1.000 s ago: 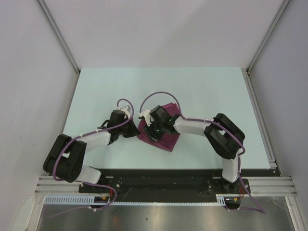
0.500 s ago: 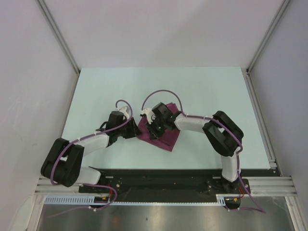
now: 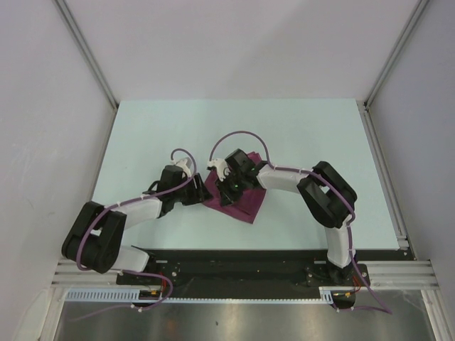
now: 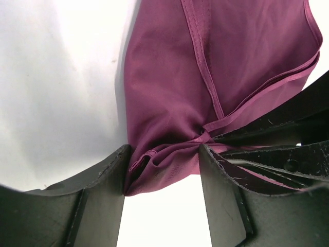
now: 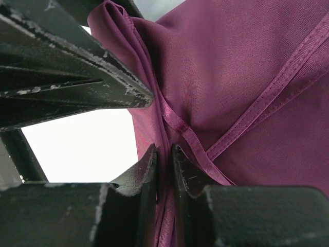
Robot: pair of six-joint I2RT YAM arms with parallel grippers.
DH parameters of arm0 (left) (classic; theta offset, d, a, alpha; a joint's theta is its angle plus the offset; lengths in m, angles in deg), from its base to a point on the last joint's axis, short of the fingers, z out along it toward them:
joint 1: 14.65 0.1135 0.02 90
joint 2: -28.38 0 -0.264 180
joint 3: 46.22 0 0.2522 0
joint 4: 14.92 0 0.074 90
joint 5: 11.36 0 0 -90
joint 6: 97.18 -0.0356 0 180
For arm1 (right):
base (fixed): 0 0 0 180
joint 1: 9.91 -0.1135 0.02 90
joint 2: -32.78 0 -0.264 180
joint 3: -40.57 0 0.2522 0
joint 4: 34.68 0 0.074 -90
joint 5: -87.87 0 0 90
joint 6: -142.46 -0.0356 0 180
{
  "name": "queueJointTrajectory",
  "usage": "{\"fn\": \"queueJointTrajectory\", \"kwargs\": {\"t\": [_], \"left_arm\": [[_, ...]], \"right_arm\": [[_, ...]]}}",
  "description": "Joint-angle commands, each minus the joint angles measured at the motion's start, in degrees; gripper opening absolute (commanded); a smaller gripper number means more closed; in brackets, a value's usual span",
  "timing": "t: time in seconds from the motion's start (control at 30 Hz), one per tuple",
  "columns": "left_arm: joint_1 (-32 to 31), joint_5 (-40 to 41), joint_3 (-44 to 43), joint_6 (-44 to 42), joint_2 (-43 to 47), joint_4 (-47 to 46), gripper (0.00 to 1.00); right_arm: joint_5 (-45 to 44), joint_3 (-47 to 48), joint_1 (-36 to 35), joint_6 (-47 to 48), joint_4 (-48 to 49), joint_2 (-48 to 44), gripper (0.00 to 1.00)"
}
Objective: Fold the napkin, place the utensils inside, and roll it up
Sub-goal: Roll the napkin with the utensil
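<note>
The magenta napkin (image 3: 243, 204) lies folded and bunched on the table between my two arms. My right gripper (image 3: 226, 187) is shut on a pinched fold of the napkin (image 5: 247, 67), with the cloth squeezed between its fingertips (image 5: 149, 159). My left gripper (image 3: 202, 190) is open at the napkin's left edge. In the left wrist view a bunched corner of the napkin (image 4: 205, 77) sits between the spread fingers (image 4: 115, 164), loosely, without being clamped. The two grippers (image 4: 162, 152) (image 5: 163, 152) stand almost touching. The utensils are out of view.
The pale green table (image 3: 306, 135) is enclosed by white walls at the back and sides. A metal rail (image 3: 384, 170) runs along its right edge. The black mounting plate (image 3: 242, 266) with the arm bases lies along the near edge.
My left gripper has opened and let go of the cloth. My right gripper has closed on the napkin's fold. Both arms stayed nearly in place.
</note>
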Motion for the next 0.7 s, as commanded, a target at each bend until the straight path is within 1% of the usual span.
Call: {"fn": "queueJointTrajectory", "kwargs": {"t": [0.0, 0.13, 0.23, 0.27, 0.3, 0.37, 0.43, 0.5, 0.57, 0.6, 0.63, 0.67], "left_arm": [[0.32, 0.52, -0.49, -1.00, -1.33, -2.95, 0.60], [0.32, 0.26, -1.01, -1.00, -3.00, -4.44, 0.56], [0.23, 0.17, -1.10, -0.91, -3.79, -4.89, 0.46], [0.32, 0.17, -1.19, -0.83, -4.05, -4.89, 0.39], [0.23, 0.00, -1.28, -1.00, -4.40, -4.97, 0.35], [0.32, -0.27, -1.37, -1.00, -4.67, -4.89, 0.27], [0.23, -0.35, -1.28, -1.09, -4.76, -4.71, 0.20], [0.23, -0.35, -1.37, -1.09, -4.58, -4.71, 0.23], [0.23, -0.44, -1.54, -1.09, -4.41, -4.62, 0.24], [0.23, -0.36, -1.63, -1.26, -4.32, -4.54, 0.22], [0.23, -0.36, -1.72, -1.35, -4.41, -4.36, 0.21], [0.32, -0.36, -2.07, -1.44, -4.41, -4.01, 0.17]], "right_arm": [[1.16, 0.40, 0.09, 1.48, -2.52, 3.08, 0.18], [1.25, 0.31, 0.18, 2.01, -2.87, 2.64, 0.20], [0.72, 0.75, 0.09, 2.27, -3.40, 1.76, 0.23], [0.29, 0.92, 0.09, 2.36, -3.75, 1.41, 0.24], [0.11, 1.10, 0.18, 2.45, -3.93, 1.06, 0.25], [-0.86, 2.06, 0.18, 2.27, -4.80, 1.05, 0.24], [-1.04, 2.77, 0.27, 2.27, -5.60, 1.66, 0.22], [-1.12, 3.12, 0.18, 2.27, -6.30, 2.02, 0.23], [-1.74, 2.77, 0.27, 1.92, -6.39, 2.28, 0.28], [-1.91, 2.51, 0.27, 1.48, -6.39, 2.11, 0.35], [-2.00, 2.25, 0.27, 1.39, -6.22, 1.76, 0.40], [-2.09, 1.90, 0.27, 1.30, -5.87, 0.63, 0.44]]}}
